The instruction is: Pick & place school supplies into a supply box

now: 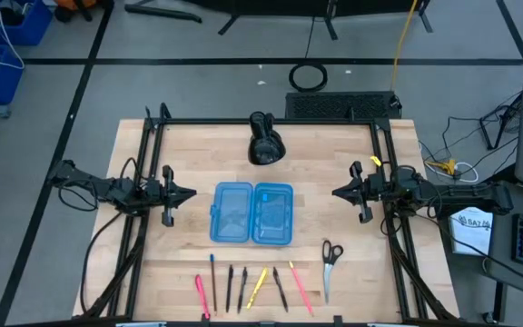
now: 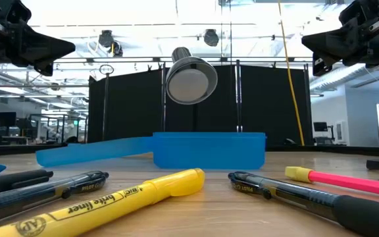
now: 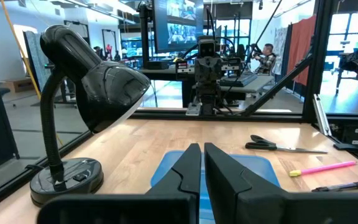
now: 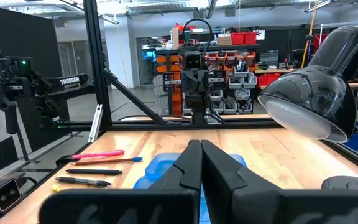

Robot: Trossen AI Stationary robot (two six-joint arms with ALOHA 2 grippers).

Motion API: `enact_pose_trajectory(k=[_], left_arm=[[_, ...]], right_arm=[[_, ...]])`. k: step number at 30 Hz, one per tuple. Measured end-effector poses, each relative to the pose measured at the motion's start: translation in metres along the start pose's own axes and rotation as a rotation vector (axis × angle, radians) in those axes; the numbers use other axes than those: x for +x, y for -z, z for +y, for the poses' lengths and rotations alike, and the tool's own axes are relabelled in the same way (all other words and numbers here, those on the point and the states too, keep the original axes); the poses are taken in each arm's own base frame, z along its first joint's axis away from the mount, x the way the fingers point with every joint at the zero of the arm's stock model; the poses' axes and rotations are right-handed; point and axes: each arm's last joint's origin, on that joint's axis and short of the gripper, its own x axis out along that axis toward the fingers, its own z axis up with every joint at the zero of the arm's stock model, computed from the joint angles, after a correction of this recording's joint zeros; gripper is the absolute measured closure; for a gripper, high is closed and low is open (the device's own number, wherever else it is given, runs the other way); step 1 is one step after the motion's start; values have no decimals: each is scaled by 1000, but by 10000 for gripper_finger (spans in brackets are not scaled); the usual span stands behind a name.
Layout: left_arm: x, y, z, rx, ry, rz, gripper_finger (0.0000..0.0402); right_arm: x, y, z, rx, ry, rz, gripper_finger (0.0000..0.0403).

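Both claws, left claw and right claw, hover closed and empty; supply box open, empty; pens and scissors wait at 6 o'clock.

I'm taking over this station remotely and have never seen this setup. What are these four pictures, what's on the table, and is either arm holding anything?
You are looking at two dark robot arms at a wooden table, each ending in a two-finger gripper. One picture looks straight down on everything, one looks level across the table top, and two come from cameras on the arms' wrists, looking past their own fingers.

From above, the left gripper and the right gripper hang at either side of the table, facing each other. Both are shut and hold nothing.

Between them lies the supply box, a light-blue case opened flat. Behind it stands a black desk lamp. Along the near edge lies a row of pens and pencils, including a yellow highlighter and two pink ones, with scissors to their right. Nothing is in the box yet.
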Motion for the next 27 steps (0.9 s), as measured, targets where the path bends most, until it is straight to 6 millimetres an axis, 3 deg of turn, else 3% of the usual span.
enact_pose_trajectory(k=[15, 21, 27], left_arm=[[0, 0, 0, 0, 0, 0, 376], [0, 0, 0, -4, 0, -2, 376], [0, 0, 0, -139, 0, -4, 376]], right_arm=[[0, 0, 0, -3, 0, 0, 403], [0, -4, 0, -83, -1, -39, 403], [0, -4, 0, -85, -1, -45, 403]])
